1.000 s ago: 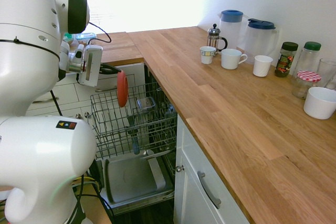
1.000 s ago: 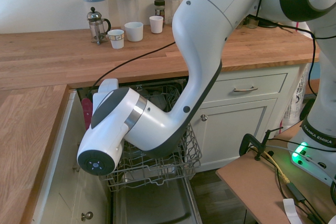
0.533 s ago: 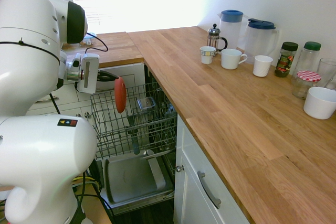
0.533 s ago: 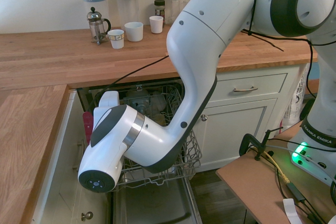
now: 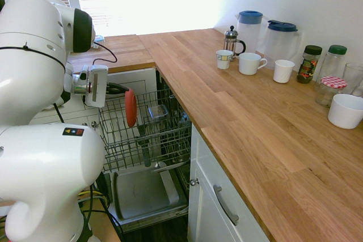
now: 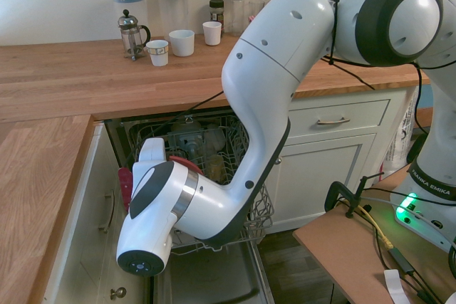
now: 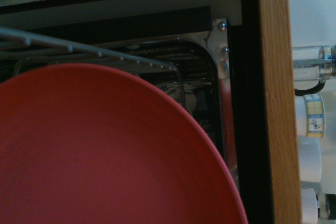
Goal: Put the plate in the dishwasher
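1. Held on edge at left centre of the first exterior view: coral-red plate, pinched at its rim by the claw, jaws pressed together on it.
2. Poised upright over the near-left corner of the grey wire rack of the open dishwasher, lower rim level with the top wires; contact with the tines not discernible.
3. Seen from the second exterior view only as a red sliver at left centre, beside the white wrist, against the rack's left side.
4. Filling most of the wrist view: the plate's red face, rack wire and tub opening behind it.
5. Done so far, judging by the scene: pick-up and carry to the rack.
6. Left to do: lowering between tines, release, withdrawal.
7. Untouched on the wooden surface, upper right: French press, mugs, two jugs, jars, white bowl.
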Available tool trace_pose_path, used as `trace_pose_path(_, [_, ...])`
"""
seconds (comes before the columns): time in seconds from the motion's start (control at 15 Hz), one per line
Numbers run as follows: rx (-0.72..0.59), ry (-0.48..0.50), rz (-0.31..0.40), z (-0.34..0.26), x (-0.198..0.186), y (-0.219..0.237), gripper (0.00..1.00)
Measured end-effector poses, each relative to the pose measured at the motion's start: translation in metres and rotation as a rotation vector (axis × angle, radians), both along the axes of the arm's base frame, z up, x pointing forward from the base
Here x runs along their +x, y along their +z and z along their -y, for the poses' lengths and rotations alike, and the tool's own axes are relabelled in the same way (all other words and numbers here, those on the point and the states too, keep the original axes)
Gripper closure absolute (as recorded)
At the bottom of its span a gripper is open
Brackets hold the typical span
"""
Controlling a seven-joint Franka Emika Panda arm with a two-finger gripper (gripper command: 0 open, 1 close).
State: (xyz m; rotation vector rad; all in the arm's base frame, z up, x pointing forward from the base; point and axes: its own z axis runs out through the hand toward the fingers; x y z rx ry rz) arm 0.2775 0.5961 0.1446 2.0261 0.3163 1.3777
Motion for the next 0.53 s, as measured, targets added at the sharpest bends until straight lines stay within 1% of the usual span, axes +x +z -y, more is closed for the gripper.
trace_pose_path(0.33, [0.013, 0.015, -0.031, -0.005, 0.006, -0.028, 1.0])
trace_pose_path(0.4, [0.018, 0.016, -0.034, -0.005, 0.007, -0.032, 0.0])
trace_pose_path(0.53, [0.027, 0.014, -0.034, -0.006, 0.007, -0.034, 0.0])
